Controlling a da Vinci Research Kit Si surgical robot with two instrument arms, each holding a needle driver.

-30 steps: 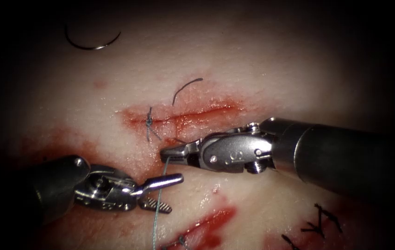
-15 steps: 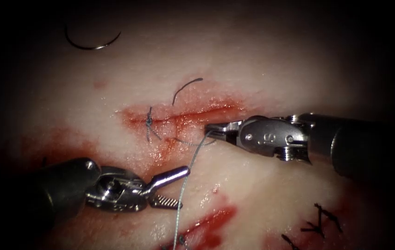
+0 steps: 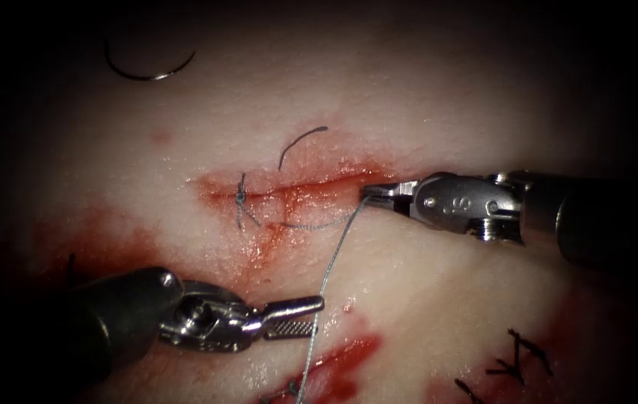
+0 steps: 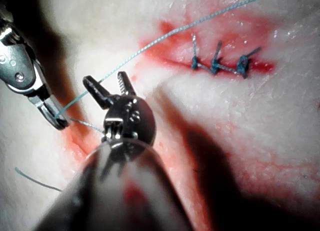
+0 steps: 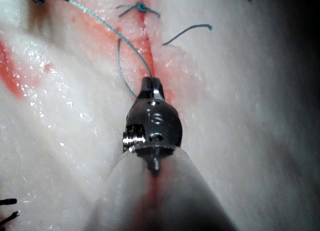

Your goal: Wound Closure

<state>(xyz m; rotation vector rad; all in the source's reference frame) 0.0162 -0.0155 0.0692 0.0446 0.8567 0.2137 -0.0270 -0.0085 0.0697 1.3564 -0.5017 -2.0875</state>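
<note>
My right tool (image 3: 367,196) has its jaws pressed together on the thread (image 3: 331,251), pinching it at the right end of the cut (image 3: 296,193) in the tissue (image 3: 423,120). From that pinch the thread runs down toward the tissue's near edge, crossing just beyond the tips of my left tool (image 3: 317,314). A short loop of the same thread also lies across the tissue from my right jaws back to the middle of the cut. My left tool lies below the cut with its jaws spread and holding nothing; in the left wrist view the thread passes between them untouched. A tied stitch (image 3: 241,196) sits on the left part of the cut. The needle (image 3: 148,73) lies loose on the tissue near its far left corner, well apart from both my tools and not in the tissue. A cut end of thread (image 3: 300,142) lies just above the cut.
</note>
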